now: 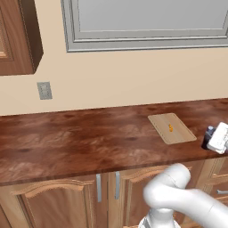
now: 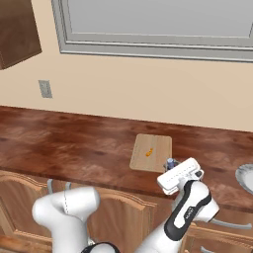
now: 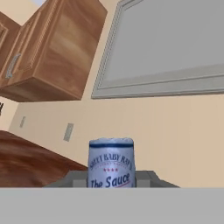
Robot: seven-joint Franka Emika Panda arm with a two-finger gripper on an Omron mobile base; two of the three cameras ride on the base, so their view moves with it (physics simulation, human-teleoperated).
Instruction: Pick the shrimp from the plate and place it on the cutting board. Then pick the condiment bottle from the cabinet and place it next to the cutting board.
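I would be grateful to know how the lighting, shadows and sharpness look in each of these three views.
Left base view: even, flat light; the tiny orange shrimp on the light tan wooden cutting board casts no clear shadow. Right base view: equally sharp, no glare on the dark reddish-brown wooden counter. Hand view: the bottle's label looms large, its lettering legible.

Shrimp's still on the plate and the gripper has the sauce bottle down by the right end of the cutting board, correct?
Not quite. The shrimp lies on the cutting board, not on the plate; both base views show it there. The rest holds: the gripper is shut on the sauce bottle, low by the board's right end.
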